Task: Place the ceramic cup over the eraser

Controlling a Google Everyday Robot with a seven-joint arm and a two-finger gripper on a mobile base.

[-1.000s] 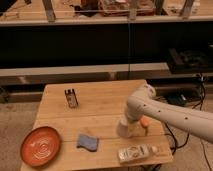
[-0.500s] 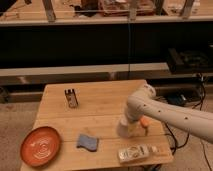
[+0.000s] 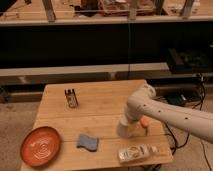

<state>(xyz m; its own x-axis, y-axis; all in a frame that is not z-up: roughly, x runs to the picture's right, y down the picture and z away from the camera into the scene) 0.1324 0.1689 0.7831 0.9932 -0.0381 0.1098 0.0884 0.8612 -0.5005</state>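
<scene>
The white ceramic cup stands on the wooden table, right of centre. My gripper comes down from the arm at the right and sits right at the cup's top, partly hiding it. A dark upright block, which looks like the eraser, stands at the table's back left, well away from the cup. A small orange object lies just right of the cup.
An orange plate lies at the front left corner. A blue sponge-like pad lies front centre. A whitish bottle lies on its side at the front right edge. Dark shelving stands behind the table.
</scene>
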